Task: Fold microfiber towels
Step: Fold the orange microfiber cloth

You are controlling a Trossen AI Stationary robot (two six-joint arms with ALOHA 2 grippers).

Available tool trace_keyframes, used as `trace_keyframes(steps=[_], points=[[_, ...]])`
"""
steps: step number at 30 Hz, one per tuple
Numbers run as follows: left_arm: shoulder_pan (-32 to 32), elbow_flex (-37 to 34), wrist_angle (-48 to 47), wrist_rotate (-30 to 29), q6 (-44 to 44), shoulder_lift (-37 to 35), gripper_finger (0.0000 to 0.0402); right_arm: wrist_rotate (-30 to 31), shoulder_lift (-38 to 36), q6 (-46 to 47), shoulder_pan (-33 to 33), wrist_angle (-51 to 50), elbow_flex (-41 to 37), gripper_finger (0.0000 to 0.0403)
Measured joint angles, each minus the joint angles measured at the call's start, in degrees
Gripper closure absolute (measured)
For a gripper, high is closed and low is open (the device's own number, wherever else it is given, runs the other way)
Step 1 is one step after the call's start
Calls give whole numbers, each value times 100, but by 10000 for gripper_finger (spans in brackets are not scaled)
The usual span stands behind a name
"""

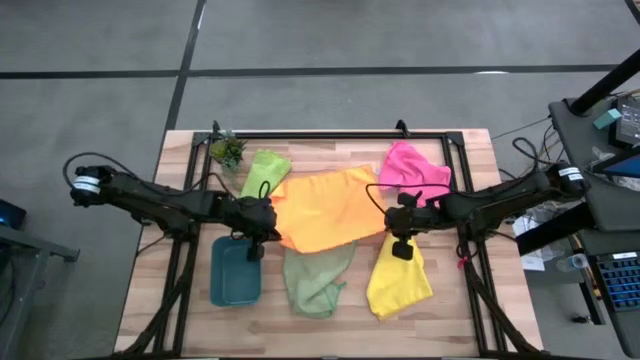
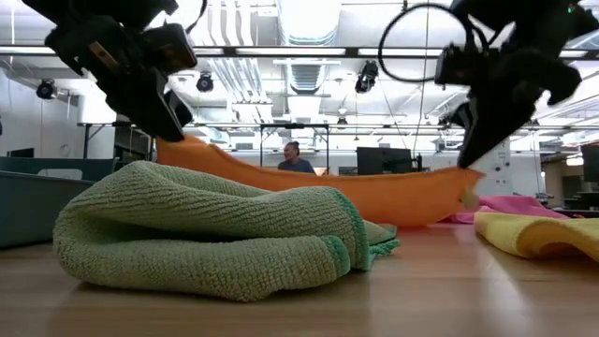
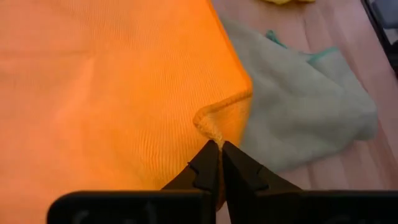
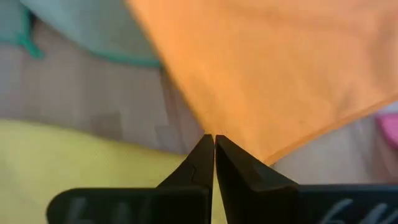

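I count five microfiber towels on my table: one orange towel point(image 1: 328, 208) at the centre, one lime green towel point(image 1: 263, 170) toward ten o'clock, one pink towel point(image 1: 412, 167) toward two o'clock, one pale sage green towel point(image 1: 317, 277) at six o'clock, and one yellow towel point(image 1: 398, 278) toward five o'clock. There is one teal tray point(image 1: 236, 271) toward seven o'clock and one potted plant point(image 1: 228, 150) toward eleven o'clock.

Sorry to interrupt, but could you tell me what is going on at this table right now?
Both arms hold the orange microfiber towel stretched between them above the wooden table. The left claw is shut on one corner and the right claw on the opposite side, so the cloth sags in the middle. The lime green towel, pink towel, pale sage green towel and yellow towel lie crumpled around it, not yet folded.
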Motion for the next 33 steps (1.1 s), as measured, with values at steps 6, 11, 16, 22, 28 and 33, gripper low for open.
trace_keyframes(steps=[6, 11, 16, 22, 28, 33], points=[[-79, -69, -45, -266, -108, 6, 401, 292, -248, -189, -2, -25, 284, 394], [-79, -109, -147, -267, -159, 203, 401, 288, -227, -288, -2, -9, 336, 394], [-79, -109, -74, -267, -162, 475, 400, 290, -14, -337, -29, 88, 337, 394], [-51, -79, -67, -370, -157, 651, 394, 286, 451, -394, -40, 520, 332, 394], [-51, -76, 31, -414, -301, 507, 394, 301, 1016, -438, -42, 876, 324, 370], [-46, -74, 9, -465, -304, 476, 393, 576, 1501, -852, -188, 1705, 323, 344]])
